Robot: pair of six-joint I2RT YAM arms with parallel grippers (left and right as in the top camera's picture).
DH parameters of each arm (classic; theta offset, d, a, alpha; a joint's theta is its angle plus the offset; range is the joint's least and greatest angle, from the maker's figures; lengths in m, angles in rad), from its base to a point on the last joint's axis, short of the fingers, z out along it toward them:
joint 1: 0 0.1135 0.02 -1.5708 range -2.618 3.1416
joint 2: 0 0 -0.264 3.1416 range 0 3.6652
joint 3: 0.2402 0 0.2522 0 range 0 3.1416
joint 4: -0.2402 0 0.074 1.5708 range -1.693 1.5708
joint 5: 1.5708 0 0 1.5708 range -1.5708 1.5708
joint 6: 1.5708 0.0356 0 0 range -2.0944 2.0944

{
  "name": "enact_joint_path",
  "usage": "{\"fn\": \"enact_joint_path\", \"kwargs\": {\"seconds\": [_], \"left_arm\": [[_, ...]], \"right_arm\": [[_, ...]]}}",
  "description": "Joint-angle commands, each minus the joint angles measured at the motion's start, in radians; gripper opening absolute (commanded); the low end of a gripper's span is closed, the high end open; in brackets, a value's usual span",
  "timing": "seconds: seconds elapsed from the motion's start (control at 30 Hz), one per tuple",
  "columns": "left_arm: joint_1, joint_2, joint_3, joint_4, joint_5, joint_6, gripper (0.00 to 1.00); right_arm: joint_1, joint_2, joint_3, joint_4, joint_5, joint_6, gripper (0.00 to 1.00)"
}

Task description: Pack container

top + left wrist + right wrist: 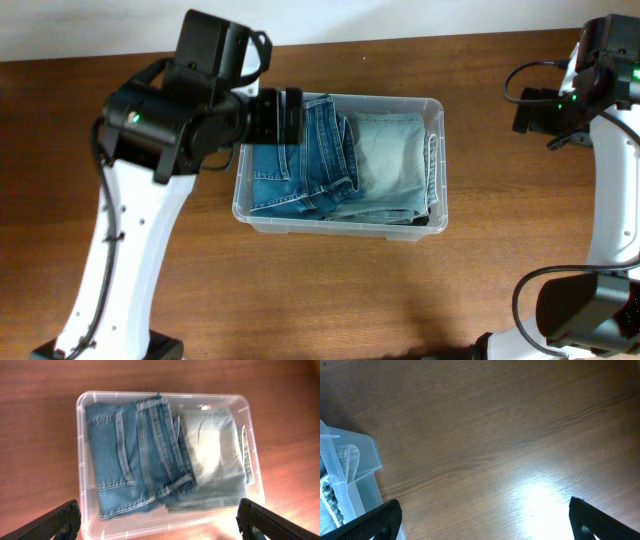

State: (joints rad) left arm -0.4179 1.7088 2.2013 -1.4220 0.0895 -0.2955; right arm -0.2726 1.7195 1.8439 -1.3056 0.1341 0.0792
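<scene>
Reaching in from the left, the left arm is holding its gripper (pixel 296 117) above the container's (pixel 340 227) left end, pointing down, jaws spread wide, gripping nothing. The container is sitting mid-table (pixel 300 290), dark jeans (pixel 300 160) folded beside pale jeans (pixel 390 160) inside. At far right, the right gripper (pixel 482 517) is hanging wide apart over the table, apart from the container.

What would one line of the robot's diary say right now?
left gripper: open, above container | right gripper: open, over table | container: dark jeans, light jeans folded inside
</scene>
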Motion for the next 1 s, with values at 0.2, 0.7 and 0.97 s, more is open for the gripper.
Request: {"fn": "enact_joint_path", "kwargs": {"seconds": [0.2,0.7,0.97], "left_arm": [[0.000,0.007,-0.004,-0.121,-0.113,0.024,1.00],[0.035,-0.126,-0.006,-0.172,-0.166,0.024,1.00],[0.035,-0.456,-0.153,-0.084,-0.220,0.024,1.00]], "right_arm": [[-0.003,-0.004,0.008,0.000,0.009,0.008,0.99],[-0.003,-0.004,0.008,0.000,0.009,0.008,0.99],[-0.003,-0.004,0.008,0.000,0.009,0.008,0.99]]}}
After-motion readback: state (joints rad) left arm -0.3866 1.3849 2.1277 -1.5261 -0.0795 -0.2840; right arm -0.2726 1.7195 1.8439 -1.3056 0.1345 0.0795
